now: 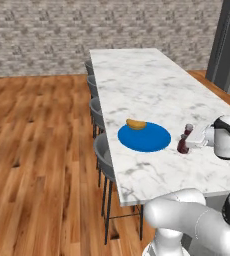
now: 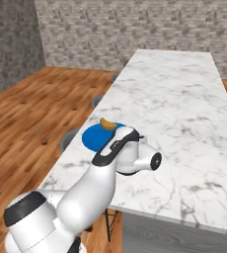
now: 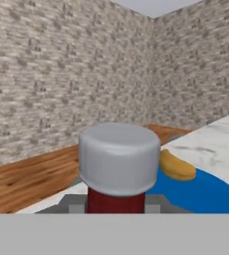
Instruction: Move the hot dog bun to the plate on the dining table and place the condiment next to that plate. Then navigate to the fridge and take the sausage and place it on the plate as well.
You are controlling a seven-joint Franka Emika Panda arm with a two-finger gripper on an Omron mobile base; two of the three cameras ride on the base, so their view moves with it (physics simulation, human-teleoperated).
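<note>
The blue plate [image 1: 145,137] lies flat on the marble worktop [image 1: 152,80], close to the long edge lined with grey stools [image 1: 103,155], and it serves as the landmark here. The hot dog bun [image 1: 136,124] rests on the plate's far rim, on the side away from the robot. The condiment [image 1: 183,142], a dark red bottle with a pale cap, stands upright on the worktop just beside the plate, on the side away from the stools, not touching the blue rim. The claw [image 1: 196,143] reaches in level from the side opposite the plate and is clamped on the condiment; in the hand view the pale cap [image 3: 119,158] sits directly ahead with the red neck between the grey fingertips [image 3: 72,203], and the bun and the plate's blue surface show just behind it. In the right base view the plate [image 2: 93,137] and bun [image 2: 107,124] show past the white arm
</note>
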